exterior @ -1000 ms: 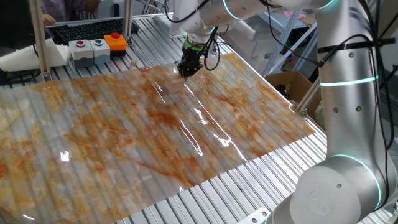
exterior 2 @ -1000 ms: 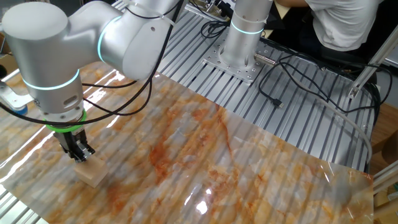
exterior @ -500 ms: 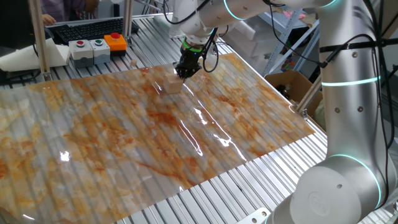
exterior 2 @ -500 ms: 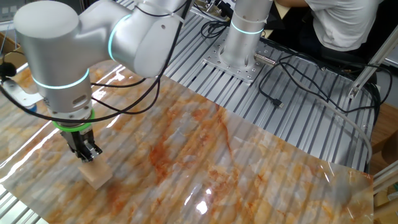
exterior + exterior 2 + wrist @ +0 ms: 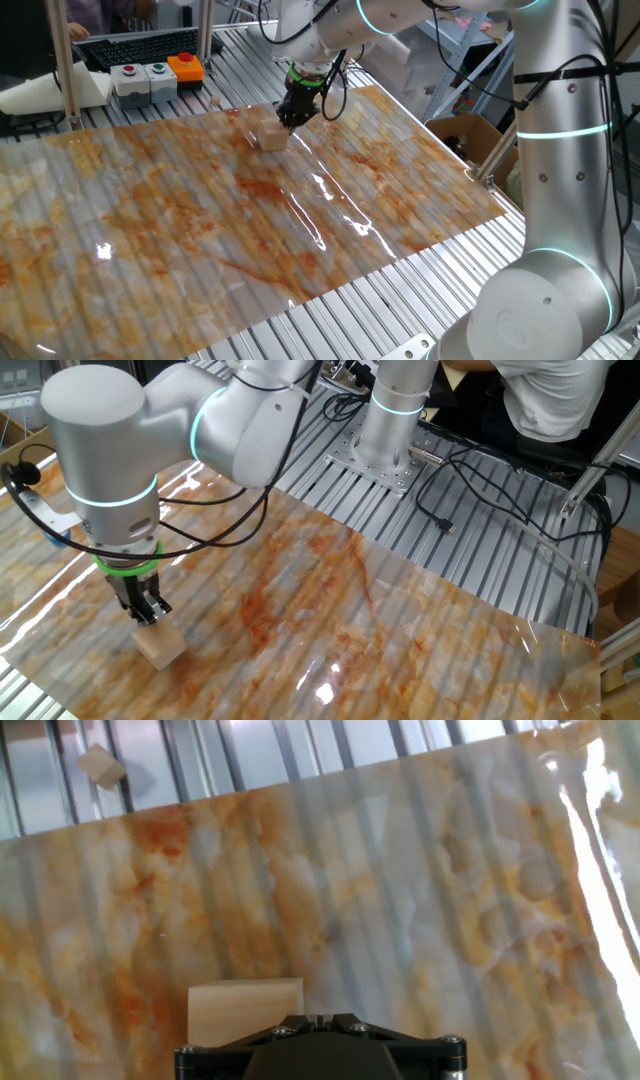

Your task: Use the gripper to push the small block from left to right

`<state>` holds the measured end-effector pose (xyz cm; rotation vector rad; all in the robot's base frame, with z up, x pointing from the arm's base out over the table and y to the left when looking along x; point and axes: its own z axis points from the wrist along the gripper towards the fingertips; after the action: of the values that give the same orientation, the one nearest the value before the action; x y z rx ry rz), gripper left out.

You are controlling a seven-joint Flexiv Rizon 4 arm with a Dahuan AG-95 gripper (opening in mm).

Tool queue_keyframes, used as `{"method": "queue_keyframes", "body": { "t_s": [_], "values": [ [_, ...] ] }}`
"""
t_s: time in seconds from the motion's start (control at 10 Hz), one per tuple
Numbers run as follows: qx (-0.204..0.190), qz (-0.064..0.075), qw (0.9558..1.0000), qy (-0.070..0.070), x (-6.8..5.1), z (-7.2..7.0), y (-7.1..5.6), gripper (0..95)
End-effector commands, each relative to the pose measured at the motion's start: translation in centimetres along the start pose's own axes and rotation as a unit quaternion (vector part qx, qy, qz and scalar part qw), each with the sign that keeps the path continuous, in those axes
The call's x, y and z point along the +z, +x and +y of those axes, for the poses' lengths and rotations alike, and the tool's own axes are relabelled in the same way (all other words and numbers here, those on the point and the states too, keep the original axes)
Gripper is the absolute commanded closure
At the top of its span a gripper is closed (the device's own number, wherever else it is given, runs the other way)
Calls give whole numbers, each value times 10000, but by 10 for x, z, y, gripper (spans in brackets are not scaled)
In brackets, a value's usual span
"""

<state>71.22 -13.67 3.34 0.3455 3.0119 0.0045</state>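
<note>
At the lower left of the other fixed view, the small block (image 5: 160,646) sits on the marble-patterned sheet (image 5: 400,620), with the gripper (image 5: 148,610) touching its upper edge, fingers closed together, gripping nothing.

In the hand view the end effector (image 5: 320,1038) hides the small block's (image 5: 245,1010) near edge

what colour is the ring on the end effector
Bright green ring, just above the black end effector; clearest in the other fixed view.
</note>
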Motion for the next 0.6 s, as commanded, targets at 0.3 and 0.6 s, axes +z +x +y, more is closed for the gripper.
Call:
{"method": "queue_keyframes", "body": {
  "t_s": [0.3,0.6],
  "values": [
    [139,-3,9999,13,-5,22,-1,950],
    [195,-69,9998,29,-1,34,9,950]
  ]
}}
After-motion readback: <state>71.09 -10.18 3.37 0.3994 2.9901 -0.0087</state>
